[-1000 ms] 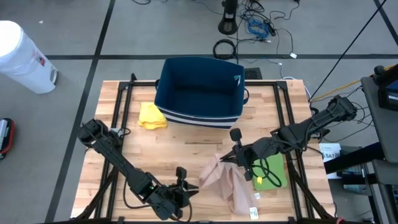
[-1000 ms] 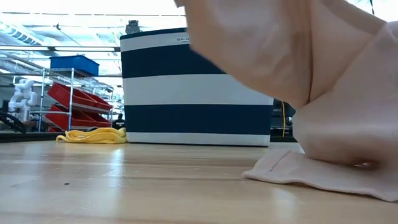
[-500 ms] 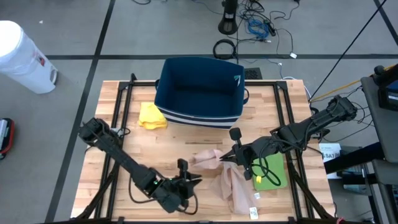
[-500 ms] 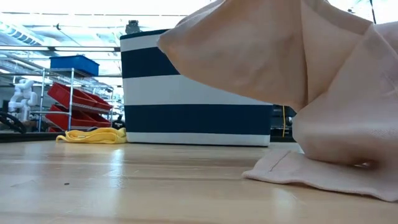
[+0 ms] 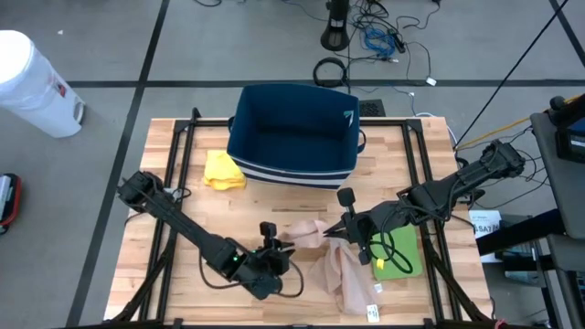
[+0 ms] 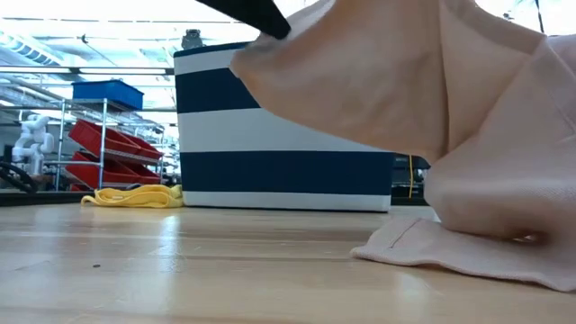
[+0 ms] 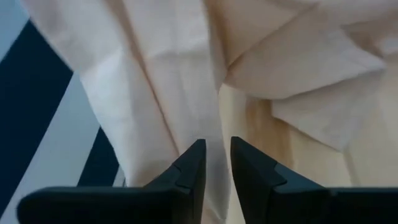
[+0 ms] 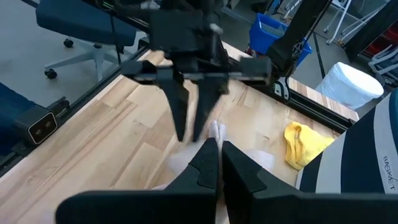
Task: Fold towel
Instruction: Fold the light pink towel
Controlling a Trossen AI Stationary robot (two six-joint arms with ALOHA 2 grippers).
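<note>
A pale pink towel (image 5: 336, 267) lies crumpled at the table's near middle, with its upper part lifted between both grippers. My left gripper (image 5: 277, 239) is part open at the towel's left end; its fingers also show in the right wrist view (image 8: 189, 127). My right gripper (image 5: 331, 234) is shut on the towel's raised middle, just right of the left gripper. In the low view the towel (image 6: 468, 171) hangs like a tent over its lower end. My left gripper has the towel's left edge (image 7: 214, 140) between its two parted fingers, and the cloth runs on past the fingertips. One dark fingertip (image 6: 256, 11) shows at the cloth's top corner. That end is lifted clear and sags toward the other gripper. My right gripper pinches a bunched bit of the towel (image 8: 216, 132) between its two fingers, slanting down from the table's right side. The cloth hangs slack below the fingers. The towel's lower end (image 6: 450, 252) rests on the table.
A navy basket with white stripes (image 5: 292, 137) stands at the far middle, with a yellow cloth (image 5: 222, 170) beside it on the left. A green item (image 5: 398, 252) lies under the right arm. Bare wood lies left of the towel (image 5: 196, 215). A white bin (image 5: 32, 87) stands off the table.
My left gripper has moved toward the table's far edge, up to the towel's left end. The towel's left end has moved toward the far edge too. The lower end has stayed on the table.
</note>
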